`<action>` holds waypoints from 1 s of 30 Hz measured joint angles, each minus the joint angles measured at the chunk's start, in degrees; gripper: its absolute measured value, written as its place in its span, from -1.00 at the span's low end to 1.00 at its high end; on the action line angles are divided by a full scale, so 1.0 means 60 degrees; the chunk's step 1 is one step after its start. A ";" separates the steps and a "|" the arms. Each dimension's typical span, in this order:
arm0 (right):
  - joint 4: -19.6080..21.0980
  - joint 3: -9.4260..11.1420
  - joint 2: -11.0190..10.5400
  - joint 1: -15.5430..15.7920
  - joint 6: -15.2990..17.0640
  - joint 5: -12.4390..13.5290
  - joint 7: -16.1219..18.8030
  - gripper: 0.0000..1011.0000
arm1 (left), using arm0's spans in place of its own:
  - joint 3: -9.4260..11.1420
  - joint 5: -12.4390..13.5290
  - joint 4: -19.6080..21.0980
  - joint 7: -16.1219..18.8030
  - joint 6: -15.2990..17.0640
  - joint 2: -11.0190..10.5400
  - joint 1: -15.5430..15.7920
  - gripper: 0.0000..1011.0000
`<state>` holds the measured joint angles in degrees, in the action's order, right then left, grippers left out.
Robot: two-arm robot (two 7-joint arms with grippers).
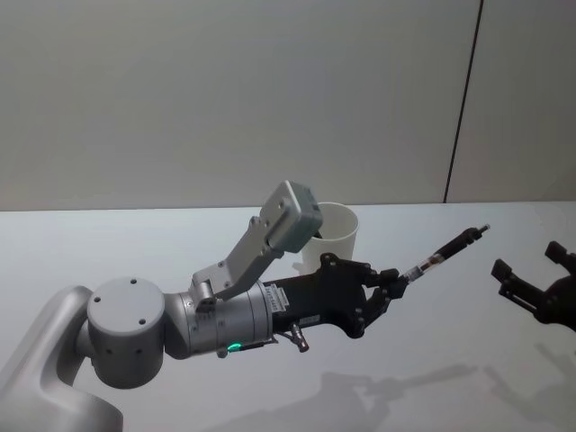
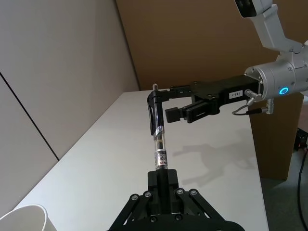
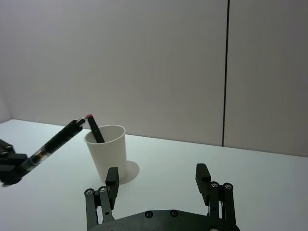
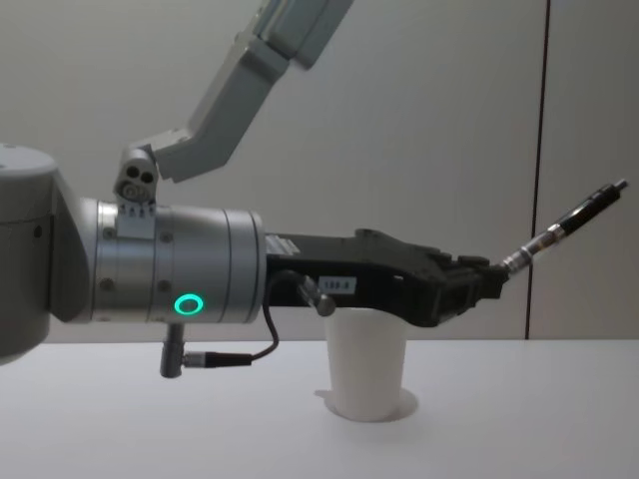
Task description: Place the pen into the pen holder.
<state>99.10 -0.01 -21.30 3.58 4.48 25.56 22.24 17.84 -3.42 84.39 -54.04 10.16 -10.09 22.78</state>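
My left gripper (image 1: 397,278) is shut on the lower end of a black and clear pen (image 1: 447,249), held in the air and slanting up toward the right. The pen holder (image 1: 336,236), a white paper cup, stands on the table just behind the left wrist. In the right wrist view the pen holder (image 3: 108,154) has another dark pen (image 3: 95,129) with a pink tip in it, and the held pen (image 3: 55,142) hangs beside its rim. My right gripper (image 1: 526,261) hovers open at the right, facing the pen's tip with a gap between them.
The white table (image 1: 468,360) runs bare in front of the cup and to the right. A grey wall stands close behind it. In the left wrist view a brown board (image 2: 202,43) rises behind the right arm at the table's end.
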 joint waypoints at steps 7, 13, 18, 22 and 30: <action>-0.0182 0.0149 -0.0181 0.0157 -0.0177 0.0833 0.0855 0.98 | -0.0001 0.0001 0.0000 0.0000 -0.0001 0.0000 0.0000 -0.74; -0.0382 0.0219 -0.0282 0.0216 -0.0263 0.1464 0.1537 0.98 | -0.0001 0.0000 0.0000 0.0000 -0.0001 0.0000 0.0000 -0.74; -0.0544 0.0254 -0.0333 0.0242 -0.0340 0.1953 0.2044 0.98 | -0.0001 0.0001 0.0000 0.0000 -0.0001 0.0000 0.0000 -0.74; -0.0710 0.0262 -0.0355 0.0247 -0.0411 0.2414 0.2497 0.98 | 0.0000 0.0001 0.0000 0.0001 -0.0001 0.0000 0.0001 -0.74; -0.0998 0.0212 -0.0320 0.0193 -0.0507 0.3226 0.3220 0.98 | -0.0001 0.0001 0.0000 0.0002 -0.0001 0.0000 0.0000 -0.74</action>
<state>93.12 1.26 -23.22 4.74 1.44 44.91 41.56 17.84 -3.41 84.39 -54.03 10.15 -10.09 22.78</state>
